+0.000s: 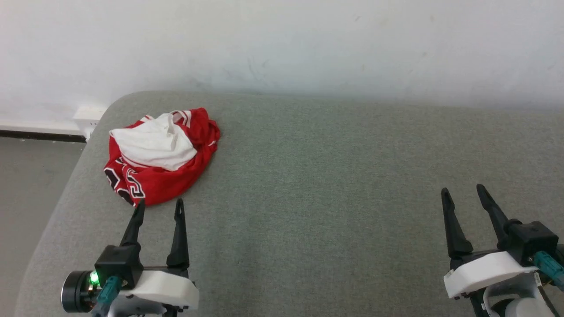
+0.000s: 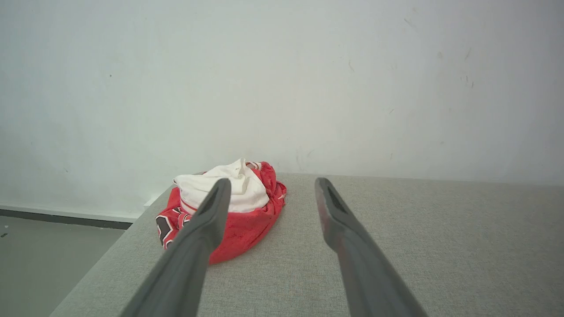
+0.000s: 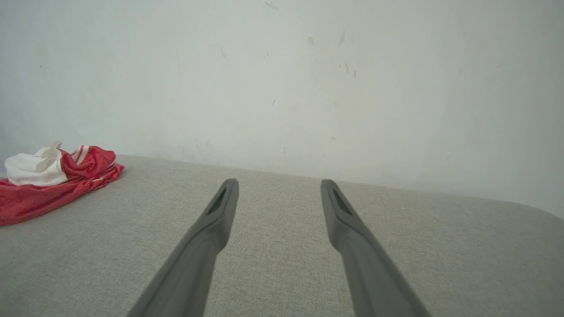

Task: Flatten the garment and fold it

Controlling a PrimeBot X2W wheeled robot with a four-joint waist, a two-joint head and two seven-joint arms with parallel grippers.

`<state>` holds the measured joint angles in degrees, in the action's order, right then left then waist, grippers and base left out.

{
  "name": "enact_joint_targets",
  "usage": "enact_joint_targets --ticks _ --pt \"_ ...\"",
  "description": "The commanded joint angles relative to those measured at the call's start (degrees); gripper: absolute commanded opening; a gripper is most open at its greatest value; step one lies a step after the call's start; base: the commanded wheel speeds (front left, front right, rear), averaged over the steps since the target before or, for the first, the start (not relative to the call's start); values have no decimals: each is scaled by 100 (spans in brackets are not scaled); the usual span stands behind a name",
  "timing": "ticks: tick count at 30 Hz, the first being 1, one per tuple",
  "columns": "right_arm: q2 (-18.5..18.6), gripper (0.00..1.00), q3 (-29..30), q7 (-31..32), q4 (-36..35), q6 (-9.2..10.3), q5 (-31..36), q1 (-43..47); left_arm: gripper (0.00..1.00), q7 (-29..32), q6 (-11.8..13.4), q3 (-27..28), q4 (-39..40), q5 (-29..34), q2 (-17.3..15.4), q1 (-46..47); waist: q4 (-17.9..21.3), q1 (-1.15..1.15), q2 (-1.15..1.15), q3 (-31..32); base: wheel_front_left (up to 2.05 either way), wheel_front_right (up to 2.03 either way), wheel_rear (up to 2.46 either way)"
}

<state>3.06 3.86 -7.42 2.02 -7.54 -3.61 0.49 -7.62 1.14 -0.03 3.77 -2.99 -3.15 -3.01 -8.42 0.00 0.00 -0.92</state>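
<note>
The garment (image 1: 161,154) lies crumpled in a heap near the far left corner of the grey-green cushioned surface (image 1: 335,185), red cloth with a white sleeve on top and black-white lettering at its near left edge. My left gripper (image 1: 159,203) hovers open just in front of the heap, nothing between its fingers; the left wrist view shows the garment (image 2: 246,220) behind the left finger. At the lower right my right gripper (image 1: 463,190) is open and empty, far from the shirt. The right wrist view has the garment (image 3: 53,180) at its left edge.
A white wall (image 1: 282,44) runs right behind the surface. The surface's rounded left edge (image 1: 66,185) drops to a grey floor (image 1: 26,189), with a dark baseboard strip (image 1: 39,135) at the wall. Bare cushion spans the middle and right.
</note>
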Motion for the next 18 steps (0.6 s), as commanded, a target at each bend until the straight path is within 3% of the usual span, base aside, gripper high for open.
enact_joint_targets --ticks 1,18 --pt "-10 100 -1 -71 22 3 -55 12 100 -51 32 29 42 -34 15 -69 -85 0 0 -14 0 0 0" --pt "-12 100 4 -274 129 4 -118 50 100 -254 53 86 98 -164 18 -154 -697 0 0 -2 0 0 0"
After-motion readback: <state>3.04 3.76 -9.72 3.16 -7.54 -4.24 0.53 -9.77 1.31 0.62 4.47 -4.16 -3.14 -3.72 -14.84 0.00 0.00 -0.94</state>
